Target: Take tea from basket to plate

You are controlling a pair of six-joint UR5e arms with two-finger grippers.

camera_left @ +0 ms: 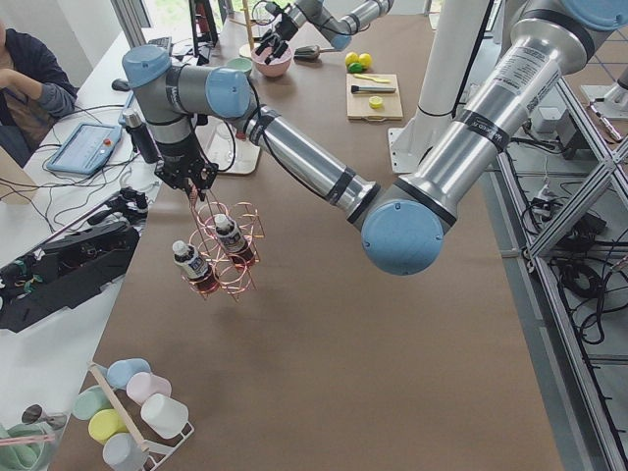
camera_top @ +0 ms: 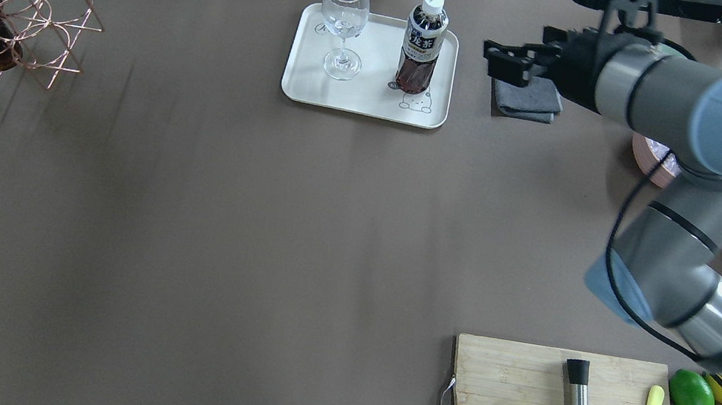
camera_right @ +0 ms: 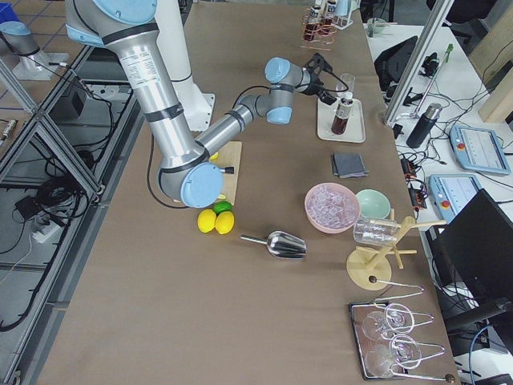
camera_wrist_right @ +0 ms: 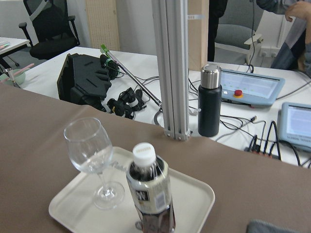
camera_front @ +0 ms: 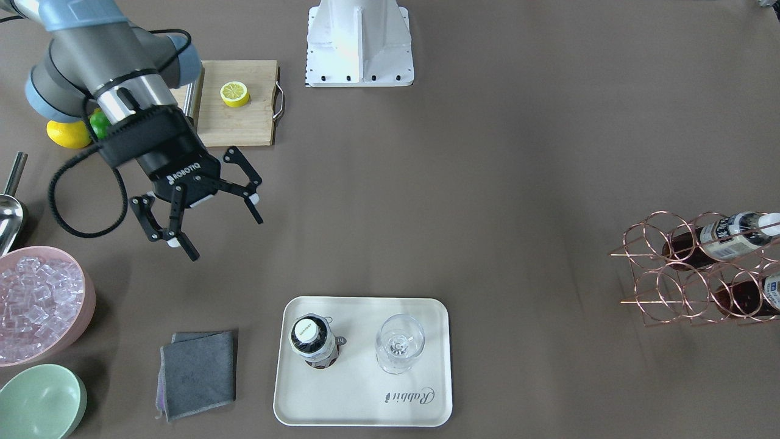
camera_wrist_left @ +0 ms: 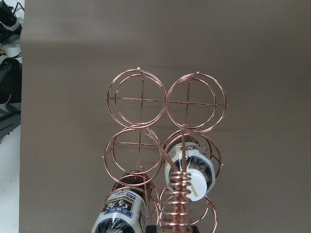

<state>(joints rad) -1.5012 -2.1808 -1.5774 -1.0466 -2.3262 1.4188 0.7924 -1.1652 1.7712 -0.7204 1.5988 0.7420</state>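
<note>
Plate (camera_front: 365, 402) is your reference. One tea (camera_front: 312, 341) stands upright on it, cap on, at the bear-drawing end. A wine glass (camera_front: 399, 350) stands beside it on the plate, not touching. The plate is bare toward the script edge.

Just off the plate on the tea's side, a grey cloth (camera_front: 198, 372) lies flat on the counter (camera_front: 426, 213). The right pincer (camera_front: 218, 228) hangs above the counter on that same side, clear of the plate, jaws wide apart, nothing in them.

Well apart from the plate on the glass's side is the basket (camera_front: 670, 268). Two more bottles (camera_front: 725, 238) lie tilted in its rings, caps outward. The left pincer (camera_left: 193, 182) sits at the top of the basket's coiled handle (camera_wrist_left: 181, 194). It's clamped on it, and the basket hangs clear of the counter.

My read: the place step is done for this bottle, and the task as worded looks met. If you want another across, the next move calls for a pull along the ring's axis from the cap end. Then set it upright on the bare patch, clear of the glass.
</note>
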